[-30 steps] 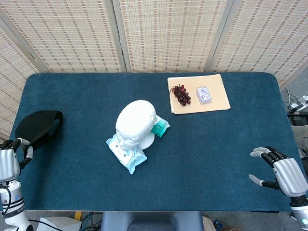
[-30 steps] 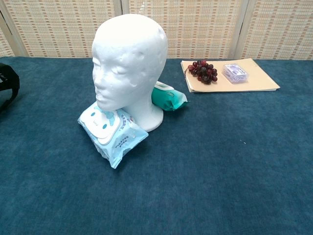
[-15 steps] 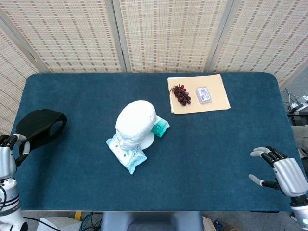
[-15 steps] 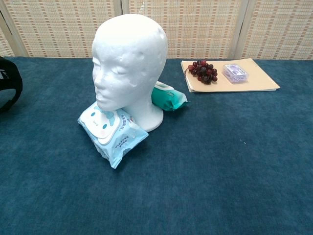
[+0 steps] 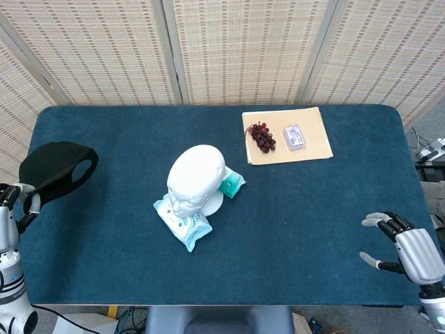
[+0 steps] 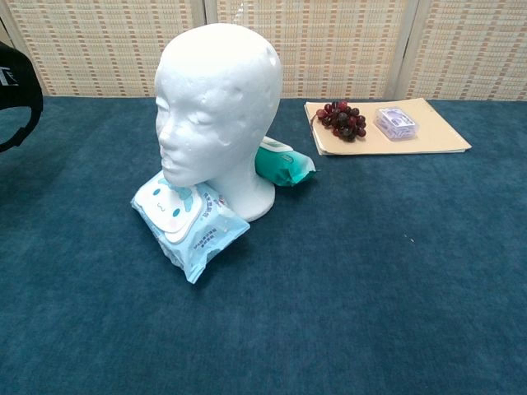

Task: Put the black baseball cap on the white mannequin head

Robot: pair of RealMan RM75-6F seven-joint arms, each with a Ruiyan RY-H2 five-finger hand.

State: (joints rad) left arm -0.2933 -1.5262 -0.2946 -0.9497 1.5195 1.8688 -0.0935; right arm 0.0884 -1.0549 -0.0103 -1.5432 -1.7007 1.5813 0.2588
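From the head view we see a dark teal felt-covered table [image 5: 313, 209] before woven reed screens [image 5: 236, 49]. Our left hand [image 5: 17, 205] grips the black fabric baseball cap [image 5: 55, 167] at the table's left edge; our right hand [image 5: 407, 250] hangs spread, holding nothing. The smooth white foam mannequin head [image 5: 197, 177] stands mid-table.

From the chest view, the cap [image 6: 18, 95] shows at far left, well apart from the mannequin head [image 6: 218, 103].

Black baseball cap [image 6: 18, 97] cut off by the chest view's left edge, only a curved sliver showing. Left hand [image 5: 15, 206] half out of frame at the head view's left edge; grip on the cap clear. Right hand [image 5: 405, 249] clipped at the lower right corner, wrist partly in view.
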